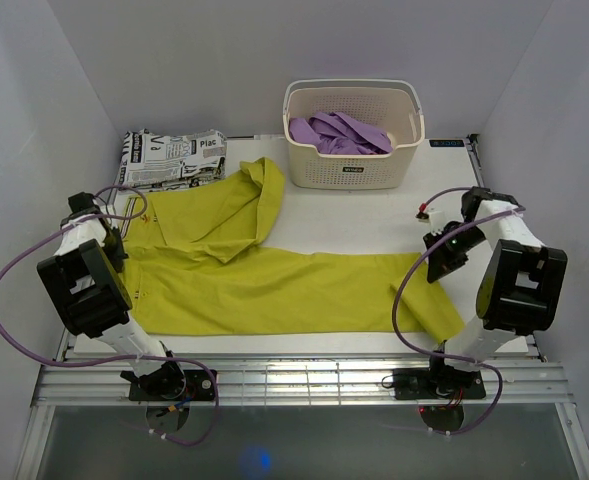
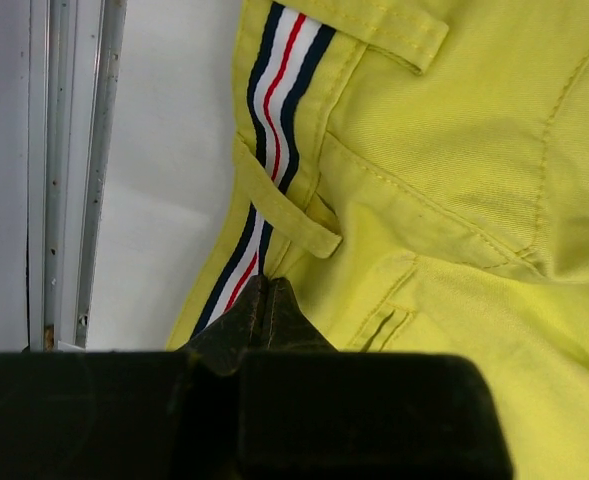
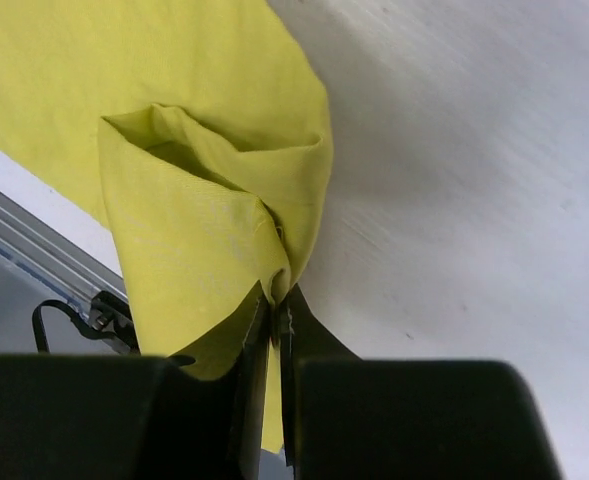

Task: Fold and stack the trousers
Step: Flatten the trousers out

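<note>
The left gripper is pinched fully together on the waistband edge of the long mustard-yellow cloth trousers, right where the navy, white and red striped ribbon runs into its fingertips; a belt loop lies just beyond them. The right gripper is likewise closed tight, clamping a bunched fold of the leg hem, which rises off the white table in a small hollow peak. Between the two grippers the trousers lie across the table, one leg stretched flat from waist to hem. The other leg is folded back and away from the left gripper. Beyond that gripper, touching the folded leg, lies a black-and-white newspaper-print garment. Farther back, well apart from the right gripper, stands a white perforated plastic basket holding a crumpled purple garment.
</note>
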Controlling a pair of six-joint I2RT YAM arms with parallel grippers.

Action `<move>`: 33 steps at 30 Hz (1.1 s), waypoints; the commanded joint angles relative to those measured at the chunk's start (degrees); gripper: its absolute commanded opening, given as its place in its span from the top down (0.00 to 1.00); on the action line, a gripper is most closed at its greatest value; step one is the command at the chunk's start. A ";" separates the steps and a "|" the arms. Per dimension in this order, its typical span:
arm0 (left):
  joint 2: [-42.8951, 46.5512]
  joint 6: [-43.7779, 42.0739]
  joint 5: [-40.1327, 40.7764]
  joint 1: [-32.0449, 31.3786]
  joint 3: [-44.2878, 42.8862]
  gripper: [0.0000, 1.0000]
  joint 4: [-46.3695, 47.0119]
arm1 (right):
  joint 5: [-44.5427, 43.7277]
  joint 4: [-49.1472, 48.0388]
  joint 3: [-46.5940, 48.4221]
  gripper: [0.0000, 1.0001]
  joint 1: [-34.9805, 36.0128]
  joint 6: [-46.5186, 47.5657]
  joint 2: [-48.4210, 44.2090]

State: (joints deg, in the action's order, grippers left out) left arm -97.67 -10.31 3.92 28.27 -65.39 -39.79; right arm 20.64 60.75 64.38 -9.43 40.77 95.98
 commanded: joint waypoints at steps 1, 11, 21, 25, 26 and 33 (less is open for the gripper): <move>1.87 -0.59 -0.06 -0.59 0.43 1.00 2.00 | -2.97 5.16 3.99 0.92 -3.66 3.61 -5.01; 1.69 -2.00 1.09 -0.59 0.08 1.00 2.61 | -13.00 4.73 6.11 0.87 -15.09 10.29 -4.50; 1.60 -5.07 3.54 0.38 0.35 1.00 3.58 | -13.25 2.46 7.78 0.92 -16.06 10.11 -2.47; 1.52 -8.23 4.86 2.22 -0.27 1.00 4.54 | -21.32 -6.30 5.85 0.92 -18.16 11.16 -3.17; 1.52 -8.85 4.95 3.01 -0.44 1.00 4.81 | -23.26 -8.17 3.93 0.92 -18.60 11.78 -3.43; 3.27 -15.70 -0.30 4.77 -1.85 0.85 2.27 | -22.34 -8.64 -0.40 0.45 -19.22 14.16 -3.96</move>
State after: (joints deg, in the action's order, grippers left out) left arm -97.67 -21.47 5.76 32.49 -65.01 -36.73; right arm -2.72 52.51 63.81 -28.82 53.10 93.58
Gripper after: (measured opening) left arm 0.114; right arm 0.446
